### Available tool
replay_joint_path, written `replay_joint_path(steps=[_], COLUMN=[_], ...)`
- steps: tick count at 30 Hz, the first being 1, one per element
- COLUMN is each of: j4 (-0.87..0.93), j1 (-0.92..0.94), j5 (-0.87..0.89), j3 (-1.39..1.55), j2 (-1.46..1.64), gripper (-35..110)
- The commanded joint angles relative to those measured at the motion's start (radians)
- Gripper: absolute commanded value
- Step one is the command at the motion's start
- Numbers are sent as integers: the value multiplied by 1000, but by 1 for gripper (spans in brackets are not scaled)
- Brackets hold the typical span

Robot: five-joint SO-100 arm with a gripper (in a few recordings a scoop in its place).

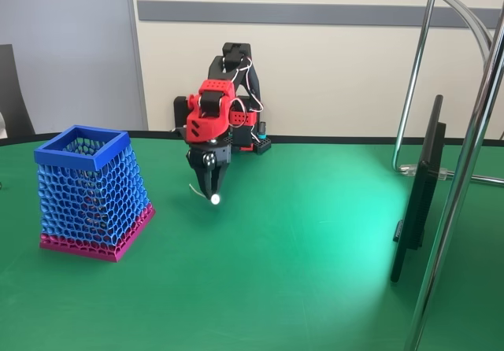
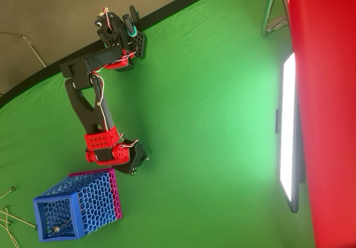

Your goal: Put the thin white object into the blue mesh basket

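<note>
End effector pinching thin white object — strand faint, blue mesh basket beside

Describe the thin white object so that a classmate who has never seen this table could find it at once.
Start at the green table and find the red and black robot arm near its back edge. Follow the arm down to its gripper: the thin white object hangs there. Unlike the big blue mesh basket standing apart from it, it is a wiry curved strand ending in a bright round bead.

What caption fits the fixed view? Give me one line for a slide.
Red-and-black arm's gripper holds the thin white object above the green table, right of the blue mesh basket.
</note>
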Motion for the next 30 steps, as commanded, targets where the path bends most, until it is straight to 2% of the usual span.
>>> replay_joint_path(steps=[1, 7, 14, 17, 23, 30], j4=[6, -71, -393, -466, -597, -776], j1=[-17, 3, 48, 61, 110, 196], j5=[-41, -156, -354, -413, -436, -327], j3=[-63, -133, -80, -97, -98, 49], j2=[124, 282, 454, 477, 488, 497], gripper=[1, 1, 1, 1, 1, 1])
